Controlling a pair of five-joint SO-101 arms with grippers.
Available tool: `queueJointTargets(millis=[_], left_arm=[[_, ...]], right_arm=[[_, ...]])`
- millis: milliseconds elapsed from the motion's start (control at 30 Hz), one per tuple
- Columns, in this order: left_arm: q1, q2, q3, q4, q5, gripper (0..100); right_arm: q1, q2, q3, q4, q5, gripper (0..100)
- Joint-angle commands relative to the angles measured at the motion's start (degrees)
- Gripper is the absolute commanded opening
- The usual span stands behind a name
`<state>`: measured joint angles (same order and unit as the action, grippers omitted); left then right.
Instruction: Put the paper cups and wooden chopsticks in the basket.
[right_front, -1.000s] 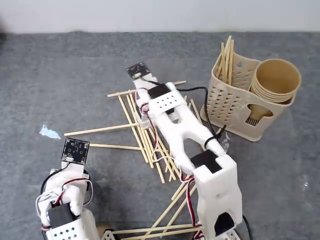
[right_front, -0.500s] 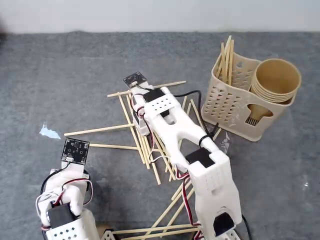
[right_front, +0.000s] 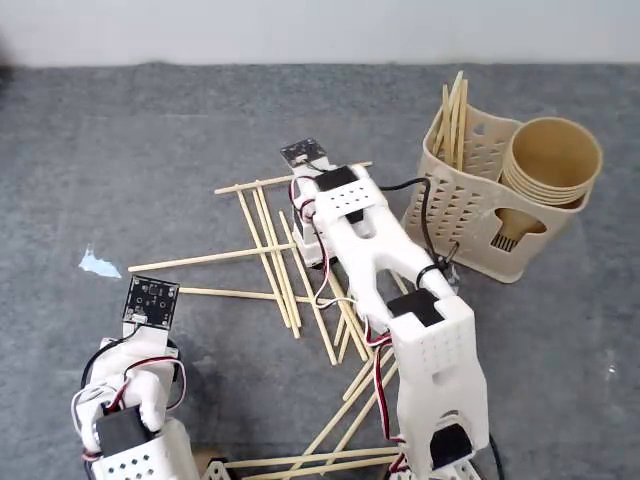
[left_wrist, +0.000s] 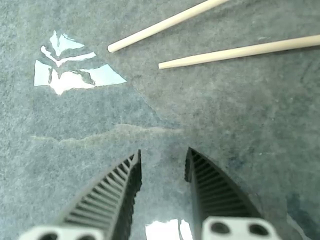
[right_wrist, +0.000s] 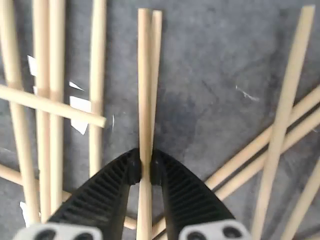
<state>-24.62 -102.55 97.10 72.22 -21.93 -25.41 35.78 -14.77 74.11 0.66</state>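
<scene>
Right gripper (right_wrist: 145, 167): the black ribbed fingers are pinched almost together, and there it is, a pair of pale wooden chopsticks (right_wrist: 146, 75) clamped right at the tips.
Held pair: it runs straight out ahead of the fingertips, the two sticks pressed side by side over the grey felt mat (right_wrist: 210, 75).
Beside the right fingers: a parallel bunch of loose wooden sticks (right_wrist: 50, 60) lies just off one finger, with slanted loose sticks (right_wrist: 280, 115) off the other.
Left gripper (left_wrist: 163, 152): the fingers are parted by a modest gap, gripping nothing, hanging over bare mat.
Ahead of the left fingers: two light wooden stick ends (left_wrist: 165, 24) lie well apart from the tips, and a shiny torn scrap of tape (left_wrist: 75, 75) sits off to one side.
Basket: the cream perforated plastic basket (right_front: 455, 205) stands well apart from both sets of fingers. A stack of tan paper cups (right_front: 555, 155) sits in one compartment and an upright bunch of chopsticks (right_front: 452, 115) in the other.
</scene>
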Motion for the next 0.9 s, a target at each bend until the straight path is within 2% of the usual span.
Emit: queueJointTargets(millis=[0, 233, 533, 733, 867], left_arm=[[0.26, -0.44, -0.66, 0.35, 0.35, 14], [0.26, -0.44, -0.66, 0.35, 0.35, 14], [0.26, -0.44, -0.66, 0.35, 0.35, 14], [0.26, -0.44, -0.66, 0.35, 0.35, 14], [0.26, -0.44, -0.66, 0.35, 0.35, 14]], right_arm=[[1.54, -6.2, -2.11, 2.86, -0.26, 0.8], [1.1, -18.07, -1.93, 9.63, -0.7, 0.8], [0.84, -37.49, -2.11, 11.3, -0.09, 0.8], [1.19, -52.97, -2.2, 17.01, 5.1, 0.8], [5.41, -60.7, -2.11, 15.43, 7.21, 0.8]])
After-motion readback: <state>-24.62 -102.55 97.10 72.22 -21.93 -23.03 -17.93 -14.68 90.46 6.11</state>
